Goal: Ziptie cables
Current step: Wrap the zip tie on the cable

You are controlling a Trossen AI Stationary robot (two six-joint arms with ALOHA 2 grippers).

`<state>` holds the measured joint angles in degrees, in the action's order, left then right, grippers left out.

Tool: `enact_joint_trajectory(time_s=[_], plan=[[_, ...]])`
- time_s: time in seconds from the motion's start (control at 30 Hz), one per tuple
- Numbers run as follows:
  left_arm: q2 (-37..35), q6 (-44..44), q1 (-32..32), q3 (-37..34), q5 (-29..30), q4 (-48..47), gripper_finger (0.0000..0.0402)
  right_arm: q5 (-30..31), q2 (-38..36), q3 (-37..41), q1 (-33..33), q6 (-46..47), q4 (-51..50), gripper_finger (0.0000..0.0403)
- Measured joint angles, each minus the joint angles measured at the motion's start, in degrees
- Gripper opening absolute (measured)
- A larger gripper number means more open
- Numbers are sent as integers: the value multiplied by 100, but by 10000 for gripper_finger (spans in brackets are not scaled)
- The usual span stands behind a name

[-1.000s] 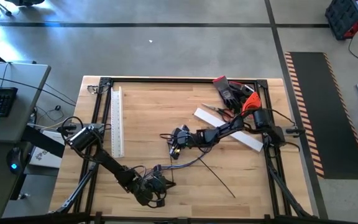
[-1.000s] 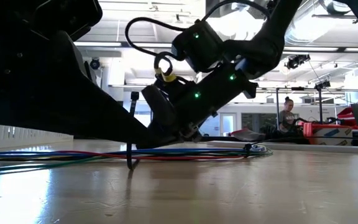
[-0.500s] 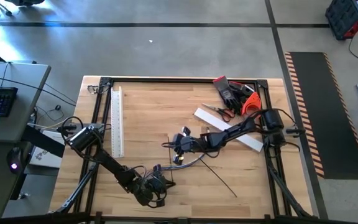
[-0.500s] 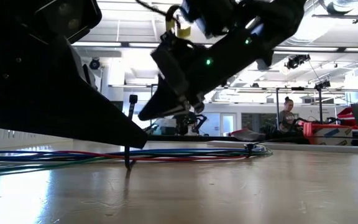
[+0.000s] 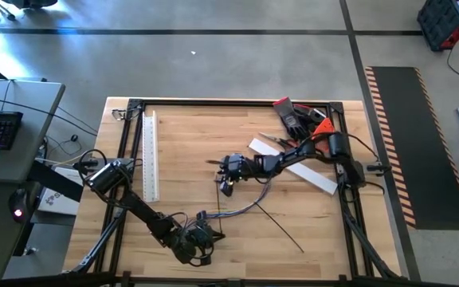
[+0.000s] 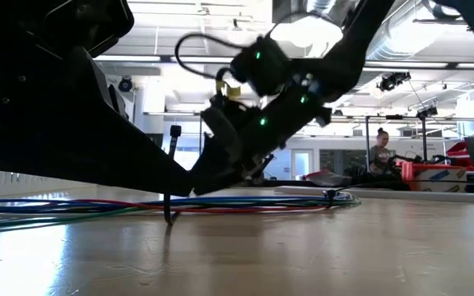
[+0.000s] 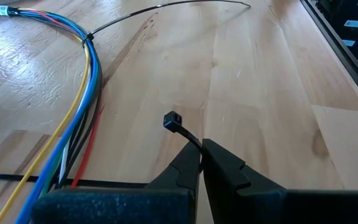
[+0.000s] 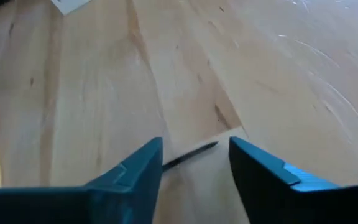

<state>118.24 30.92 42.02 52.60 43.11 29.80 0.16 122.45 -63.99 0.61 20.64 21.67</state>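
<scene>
Left gripper: pinched on a ziptie beside the cables.
Right gripper: fingers apart, empty, beyond the cables.

The wooden table is carrying the cables, zipties, a white duct, scissors and gloves.

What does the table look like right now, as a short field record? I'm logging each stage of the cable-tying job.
cables: bunch lying flat on the wood, one ziptie already cinched round it
left gripper: near the table's front edge, shut on a ziptie, head end sticking up
right gripper: mid-table, open, empty, a dark strip tip lying between its fingers
cinched ziptie's tail: on the boards right of the cables
white duct: near the left edge
</scene>
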Motion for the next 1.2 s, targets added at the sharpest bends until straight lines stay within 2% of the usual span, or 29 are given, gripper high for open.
enact_joint_trajectory(time_s=[0.17,0.37,0.53,0.87,1.2], plan=[[0,17,0,0,-56,-19,0,-415,123,-17,95,-57,127,203],[0,2,-4,0,-58,-15,0,-910,132,-20,55,-210,117,197],[0,35,-2,0,-60,-26,0,-1049,132,-24,-17,-317,26,193],[0,37,-4,0,-56,-52,0,-1721,145,-17,-97,-284,77,193],[0,39,-7,0,-45,-61,0,-1705,-375,2,-150,-247,126,193]])
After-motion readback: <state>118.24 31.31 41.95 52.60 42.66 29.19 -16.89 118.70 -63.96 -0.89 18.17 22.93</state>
